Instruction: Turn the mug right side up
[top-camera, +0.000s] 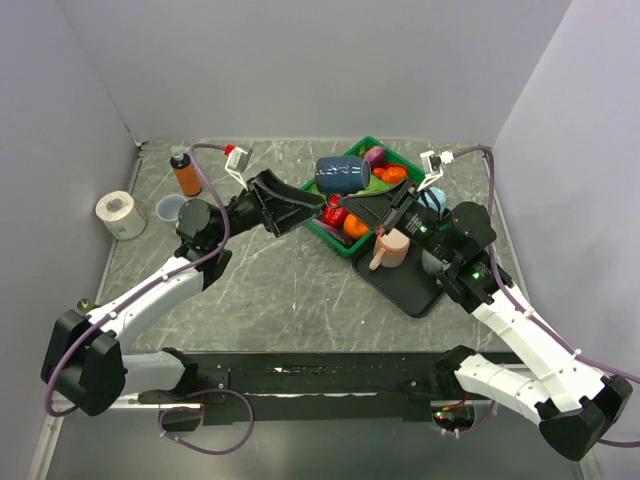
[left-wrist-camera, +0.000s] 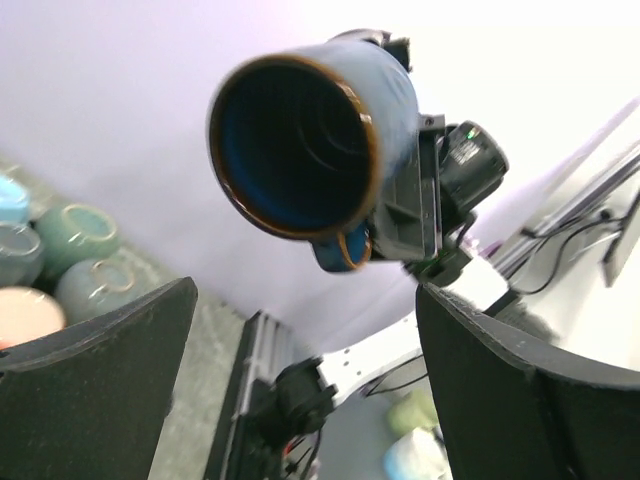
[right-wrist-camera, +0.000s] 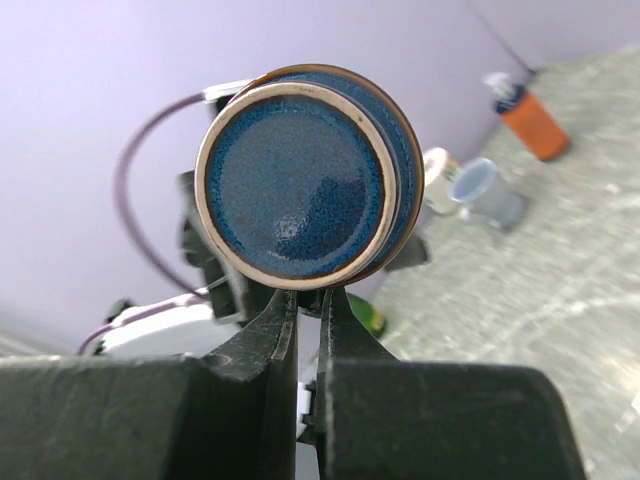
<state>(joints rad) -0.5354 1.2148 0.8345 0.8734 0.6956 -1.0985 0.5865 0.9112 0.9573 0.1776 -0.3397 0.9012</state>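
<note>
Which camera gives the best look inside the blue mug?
The left wrist view: it looks straight into the open mouth of the blue mug. The right wrist view shows only its base, above the shut right claw. The top view shows it side-on over the green basket.

Top external: high and behind the arm bases, tilted down and forward over the whole surface (top-camera: 270, 290) to the back wall (top-camera: 320, 70); farthest of the three.

Left wrist: very close, aimed upward past the left pincer (left-wrist-camera: 305, 288) into the open mouth of the mug (left-wrist-camera: 300, 135).

Right wrist: equally close, aimed along the right pincer (right-wrist-camera: 308, 300) at the mug's base, surface beyond.

Wrist views face to face across the mug.

Shared by all three: mug.

Shared by top and right wrist: orange bottle (right-wrist-camera: 530, 125).
</note>
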